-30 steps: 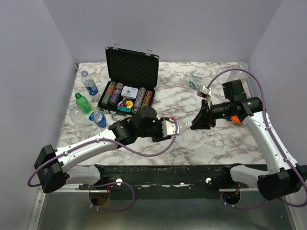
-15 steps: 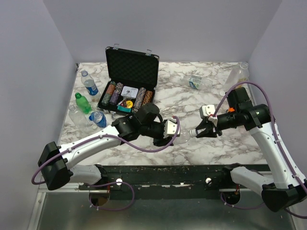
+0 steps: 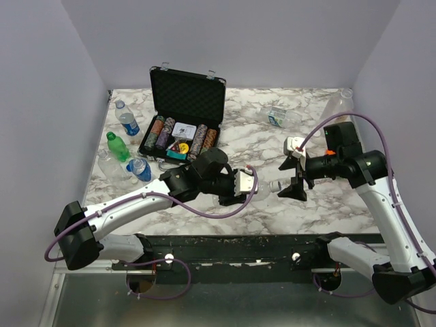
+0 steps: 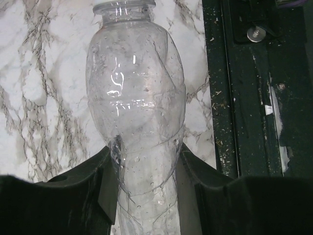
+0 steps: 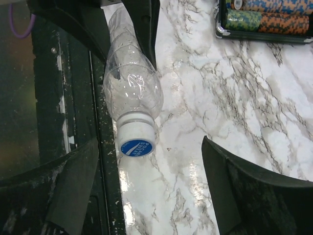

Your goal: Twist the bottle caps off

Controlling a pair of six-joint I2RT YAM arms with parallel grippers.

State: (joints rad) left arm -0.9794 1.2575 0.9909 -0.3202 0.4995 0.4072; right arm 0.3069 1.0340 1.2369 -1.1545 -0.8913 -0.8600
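Observation:
My left gripper (image 3: pixel 246 185) is shut on a clear, unlabelled bottle (image 3: pixel 262 187) and holds it level above the table's front edge, neck pointing right. In the left wrist view the black fingers (image 4: pixel 105 183) pinch the bottle's narrow waist (image 4: pixel 142 166). A white cap (image 5: pixel 136 138) with a blue top sits on the bottle's neck (image 5: pixel 132 88). My right gripper (image 5: pixel 149 147) stands open around that cap, its jaws wide apart and not touching it, the cap nearer the left finger (image 5: pixel 80 171). From above, the right gripper (image 3: pixel 294 182) is just right of the cap (image 3: pixel 276 185).
An open black chip case (image 3: pixel 178 129) stands at the back left. Several bottles are grouped to its left, one of them green (image 3: pixel 117 146). One bottle lies at the back right (image 3: pixel 281 116) and another stands by the right wall (image 3: pixel 337 105). A black rail (image 3: pixel 259 242) runs under the held bottle.
The right gripper stayed at the cap end of the held bottle and its jaws went from shut to wide open. The left gripper kept its hold on the bottle.

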